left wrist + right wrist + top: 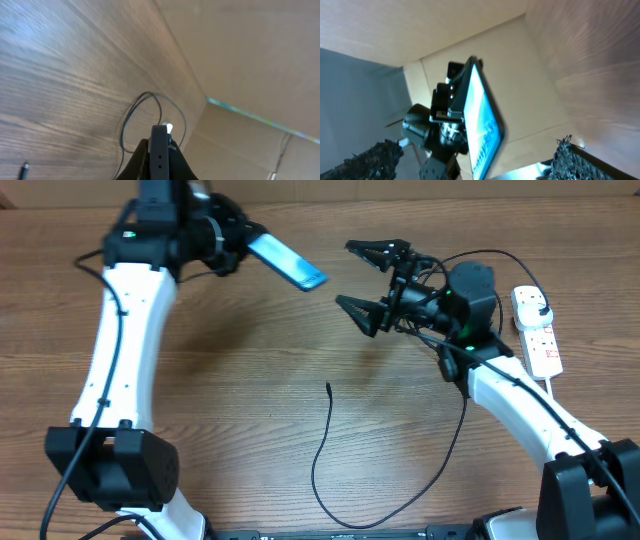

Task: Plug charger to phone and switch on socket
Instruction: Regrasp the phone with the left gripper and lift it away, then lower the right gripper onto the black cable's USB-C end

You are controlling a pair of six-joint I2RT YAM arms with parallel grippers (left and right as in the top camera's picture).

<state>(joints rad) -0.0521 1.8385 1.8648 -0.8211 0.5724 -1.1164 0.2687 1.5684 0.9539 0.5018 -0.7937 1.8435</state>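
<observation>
Two grippers are facing each other: the left gripper [250, 246] is clamping one end of the glowing phone [290, 264], tilted above the table, while the right gripper [362, 278] is gaping wide, empty.

The left arm [125, 350] is stretched far forward from its base, with the wrist turned to the right. The left gripper [252, 246] is clamped on the phone [290, 265]. The right arm [520, 395] is angled inward, and the right gripper [365, 280] is spread wide, fingers pointed left.
</observation>
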